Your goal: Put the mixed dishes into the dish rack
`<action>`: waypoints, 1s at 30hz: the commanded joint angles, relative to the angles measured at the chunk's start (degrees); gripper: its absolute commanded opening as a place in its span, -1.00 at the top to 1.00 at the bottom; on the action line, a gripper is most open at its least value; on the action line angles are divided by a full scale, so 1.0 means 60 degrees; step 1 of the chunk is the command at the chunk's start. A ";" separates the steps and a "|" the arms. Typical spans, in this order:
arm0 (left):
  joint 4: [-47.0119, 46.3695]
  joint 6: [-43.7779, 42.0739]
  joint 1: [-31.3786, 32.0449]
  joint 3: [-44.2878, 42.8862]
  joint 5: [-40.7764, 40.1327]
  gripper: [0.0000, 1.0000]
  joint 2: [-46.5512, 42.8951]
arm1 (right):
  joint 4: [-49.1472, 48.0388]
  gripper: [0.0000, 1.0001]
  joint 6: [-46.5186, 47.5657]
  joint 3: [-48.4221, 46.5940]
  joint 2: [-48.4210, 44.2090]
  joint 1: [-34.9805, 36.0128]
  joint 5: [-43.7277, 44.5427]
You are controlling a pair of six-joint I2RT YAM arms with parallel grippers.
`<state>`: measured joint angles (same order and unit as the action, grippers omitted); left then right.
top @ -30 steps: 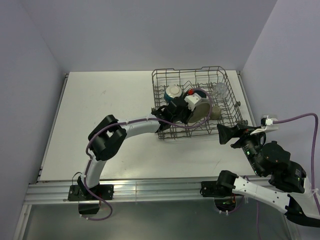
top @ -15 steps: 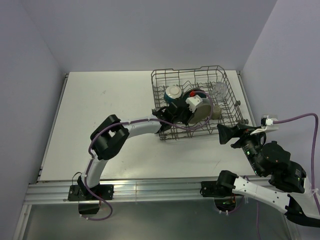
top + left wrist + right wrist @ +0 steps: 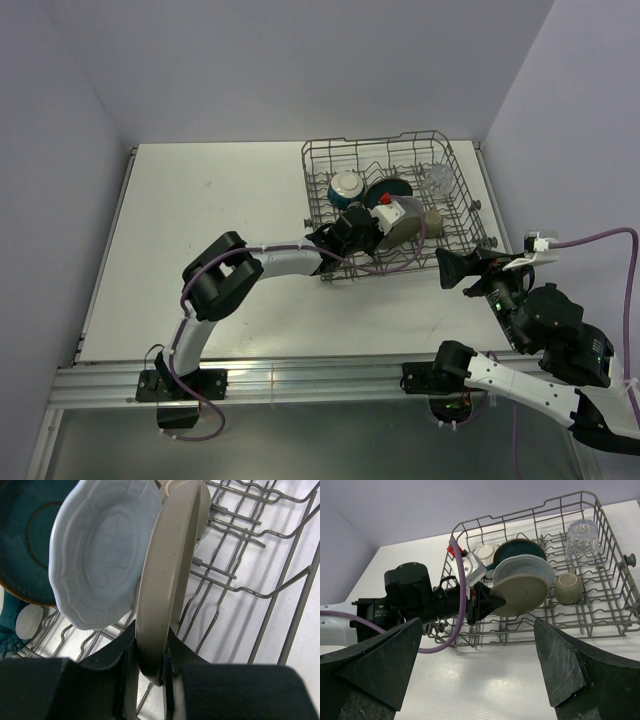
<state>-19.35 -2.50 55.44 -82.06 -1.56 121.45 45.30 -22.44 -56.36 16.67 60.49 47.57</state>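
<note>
The dish rack [image 3: 370, 141] stands at the back right of the table. My left gripper [image 3: 362, 232] reaches into it from the left, shut on the rim of the grey-beige plate [image 3: 401, 227], which stands on edge between the tines. In the left wrist view the plate's edge [image 3: 167, 580] runs up from between the pads, with the pale blue plate [image 3: 100, 555] and the dark teal plate [image 3: 25, 535] upright just behind it. The bowl [image 3: 484, 555], mug [image 3: 567, 588] and clear glass [image 3: 583, 536] sit in the rack. My right gripper [image 3: 455, 268] hovers open near the rack's front right corner, holding nothing.
The rack's wire floor [image 3: 267, 597] lies to the right of the held plate. The left arm's purple cable [image 3: 462, 615] loops down over the rack's near left corner. The walls close in behind and to the right of the rack.
My left gripper has carried the grey-beige plate a little lower and nearer in the rack. The right arm has not moved.
</note>
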 commanded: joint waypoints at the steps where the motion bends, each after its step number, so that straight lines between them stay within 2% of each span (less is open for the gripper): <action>1: -0.0128 -0.0257 -0.0026 0.0361 -0.0604 0.90 -0.0217 | -0.0152 -0.99 0.0077 -0.0246 0.0079 -0.0003 0.0201; 9: -0.0070 -0.0096 -0.0026 0.0303 -0.0516 0.62 -0.0100 | -0.0138 -0.99 0.0077 -0.0304 0.0181 0.0011 0.0172; 13: 0.0003 -0.0066 -0.0026 0.0245 -0.0531 0.34 -0.0041 | -0.0123 -0.99 0.0106 -0.0377 0.0196 0.0011 0.0172; 16: 0.0018 -0.0066 -0.0026 0.0230 -0.0545 0.20 0.0032 | -0.0108 -0.99 0.0106 -0.0421 0.0196 -0.0003 0.0157; 29: -0.0055 0.0065 -0.0026 0.0332 -0.0823 -0.25 -0.0246 | -0.0182 -0.99 0.0092 -0.0363 0.0240 -0.0003 0.0113; 30: -0.0085 0.0080 -0.0026 0.0361 -0.0969 -0.41 -0.0290 | -0.0196 -0.99 0.0077 -0.0363 0.0254 -0.0003 0.0113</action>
<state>-18.57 -3.14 55.07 -80.58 -5.17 121.60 45.28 -22.39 -56.97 17.04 60.49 47.55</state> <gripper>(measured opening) 0.648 0.996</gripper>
